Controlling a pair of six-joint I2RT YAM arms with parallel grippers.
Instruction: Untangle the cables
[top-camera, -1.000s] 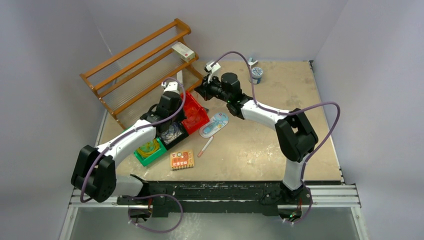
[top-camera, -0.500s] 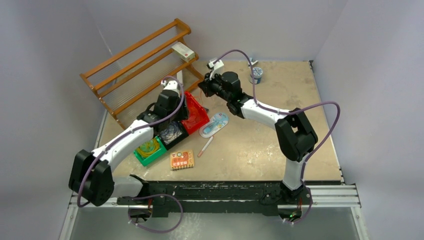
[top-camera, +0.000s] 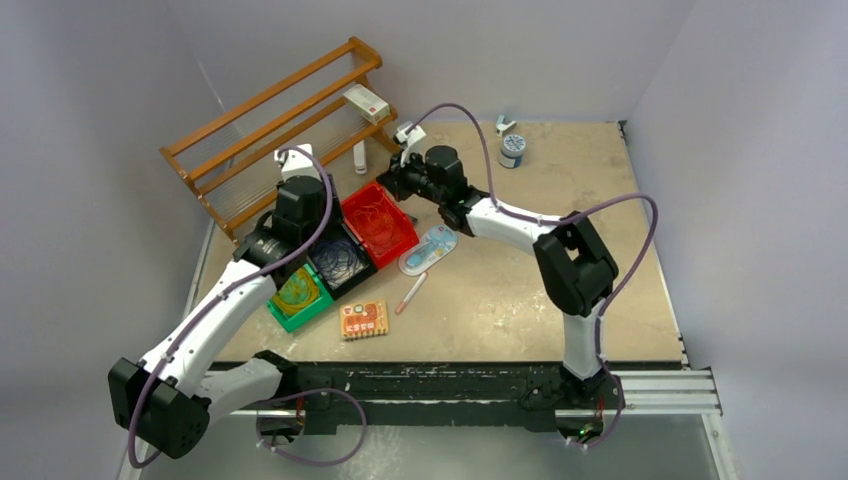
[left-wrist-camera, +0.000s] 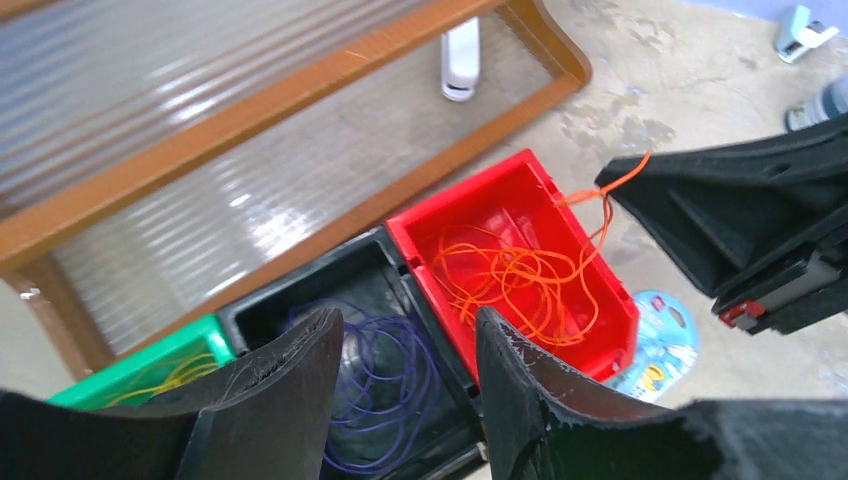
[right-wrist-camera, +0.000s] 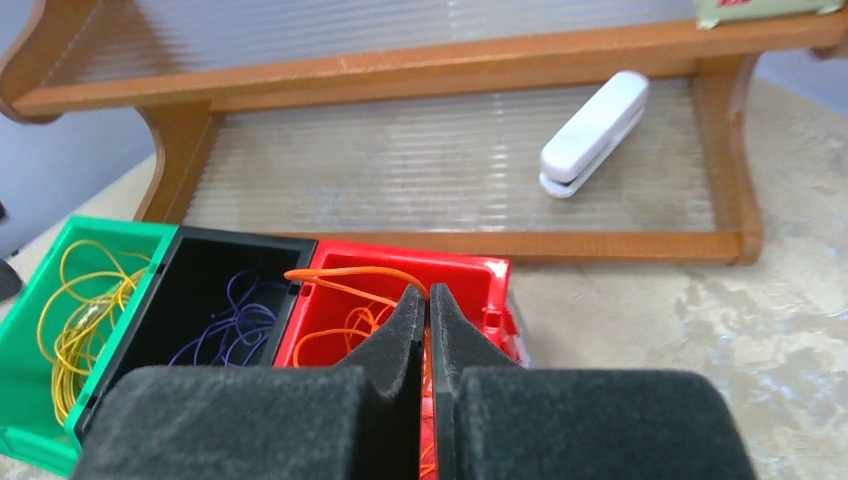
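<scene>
The cables lie sorted in three bins. The orange cable (left-wrist-camera: 520, 280) is a loose tangle in the red bin (top-camera: 378, 222), and one strand (right-wrist-camera: 340, 272) rises to my right gripper (right-wrist-camera: 428, 292). That gripper is shut on the strand above the bin's far right corner (top-camera: 395, 183). A purple cable (left-wrist-camera: 390, 370) coils in the black bin (right-wrist-camera: 235, 250). The yellow cable (right-wrist-camera: 80, 320) sits in the green bin (top-camera: 300, 295). My left gripper (left-wrist-camera: 410, 320) hangs open over the black bin with nothing between its fingers.
A wooden rack (top-camera: 270, 140) stands behind the bins, with a white stapler (right-wrist-camera: 592, 135) on its lower shelf and a small box (top-camera: 366, 102) on top. A blue packet (top-camera: 428, 248), a pen (top-camera: 410, 293), an orange box (top-camera: 363, 319) and a small tub (top-camera: 512, 148) lie on the table.
My left gripper has opened and its arm has drawn back to the left, from the red bin to over the black bin. The right gripper has shifted slightly left, still gripping the orange strand.
</scene>
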